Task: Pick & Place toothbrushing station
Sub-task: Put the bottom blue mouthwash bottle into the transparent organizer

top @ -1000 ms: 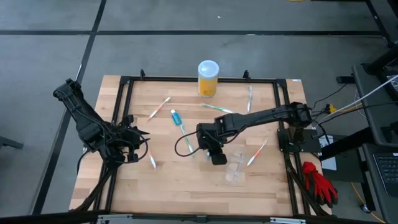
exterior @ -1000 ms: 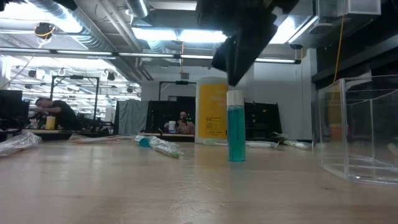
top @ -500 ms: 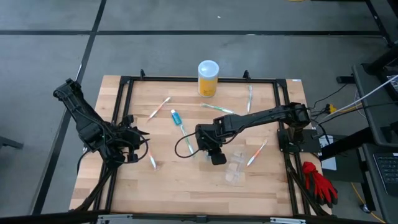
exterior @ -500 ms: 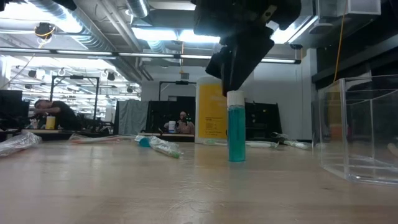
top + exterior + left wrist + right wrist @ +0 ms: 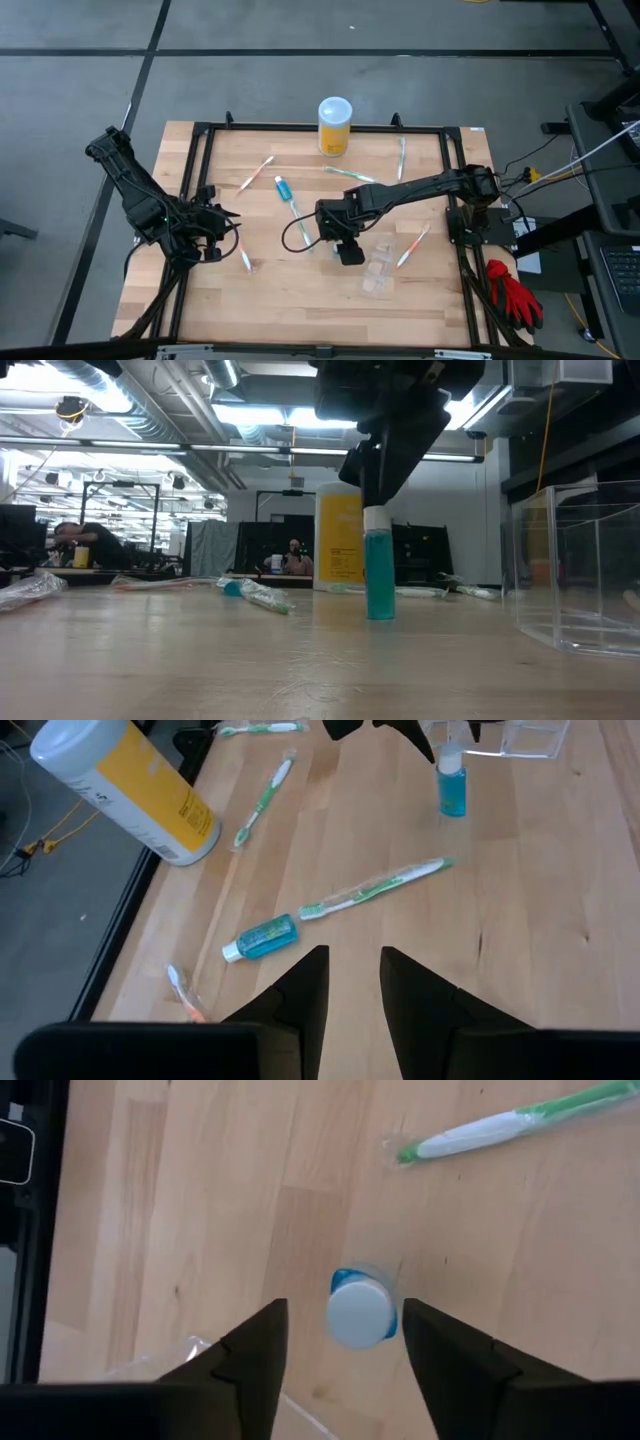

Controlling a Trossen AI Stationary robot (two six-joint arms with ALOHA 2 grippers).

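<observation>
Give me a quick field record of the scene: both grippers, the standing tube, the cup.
right gripper: open, directly above the standing tube, fingers either side of its white cap, not touching
standing tube: upright on the table, teal, free
cup: clear, on the table, beside the standing tube
left gripper: open, parked at the table's left edge, holds nothing
second tube: lying flat, untouched
jar: yellow, at the far edge

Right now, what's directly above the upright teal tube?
The right gripper, fingers open either side of the upright teal tube, above its white cap. The high view hides the tube under that gripper.
</observation>
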